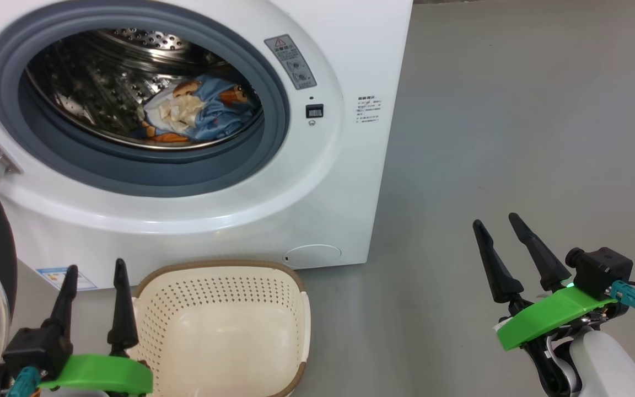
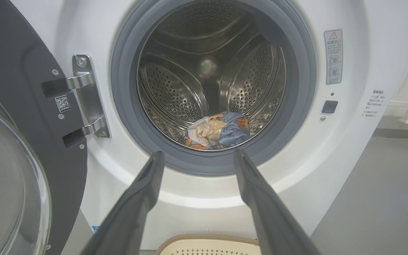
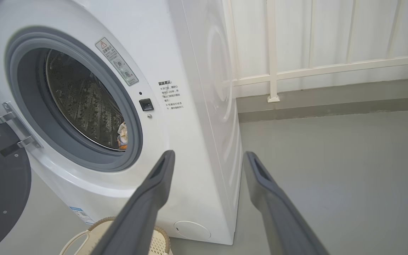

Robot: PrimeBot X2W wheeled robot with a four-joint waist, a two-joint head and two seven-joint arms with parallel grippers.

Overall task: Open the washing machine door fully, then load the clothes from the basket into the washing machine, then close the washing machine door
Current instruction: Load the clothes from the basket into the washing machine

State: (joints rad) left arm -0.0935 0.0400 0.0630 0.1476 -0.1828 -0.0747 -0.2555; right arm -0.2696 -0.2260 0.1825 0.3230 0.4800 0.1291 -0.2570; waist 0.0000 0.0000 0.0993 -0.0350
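The white washing machine stands with its mouth uncovered. Its door, black-rimmed with a glass bowl, is swung wide to the left on a steel hinge. The clothes, blue bear-print fabric with a cream piece, lie in the bottom of the steel drum. The cream basket sits on the floor in front of the machine and holds nothing. My left gripper is open just left of the basket. My right gripper is open over bare floor to the right of the machine.
Grey floor stretches to the right of the machine. A white railing runs along the wall behind. The open door takes up the space at my far left.
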